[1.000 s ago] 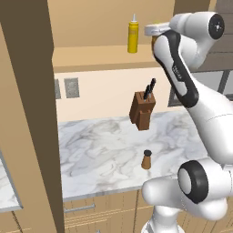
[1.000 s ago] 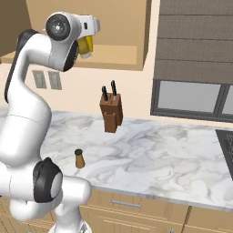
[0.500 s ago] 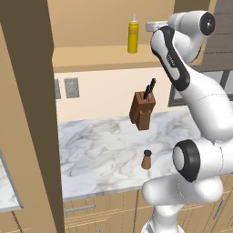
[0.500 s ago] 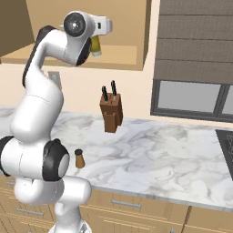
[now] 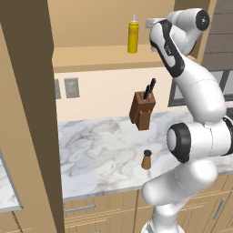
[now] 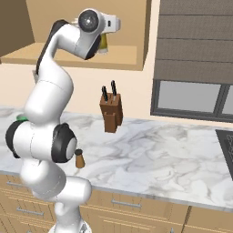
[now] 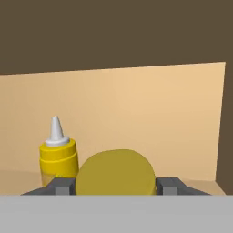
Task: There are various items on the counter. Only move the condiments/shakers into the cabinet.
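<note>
My gripper (image 7: pixel 115 186) is shut on the yellow-orange jar (image 7: pixel 115 173), one finger (image 7: pixel 61 185) on each side of it. It is held up at the open shelf of the tan cabinet (image 5: pixel 91 57). In the right base view the jar (image 6: pixel 104 43) peeks out under the hand, in front of the cabinet (image 6: pixel 123 54). The tall yellow squeeze bottle (image 5: pixel 133 34) stands upright on the shelf, just left of the jar in the hand view (image 7: pixel 58 157). The small brown shaker (image 5: pixel 146 159) stands on the marble counter (image 5: pixel 100 154) near its front edge, beside my arm's base (image 6: pixel 79 159).
A brown knife block (image 5: pixel 142 109) with black handles stands at the back of the counter below the shelf (image 6: pixel 111 111). A light wood side panel (image 5: pixel 32 113) rises at the left. A dark window (image 6: pixel 191 98) is on the right wall.
The hand with the jar has shifted a little up and further in toward the cabinet shelf, and the arm's lower links have swung more upright. Bottle, shaker and knife block have not moved.
</note>
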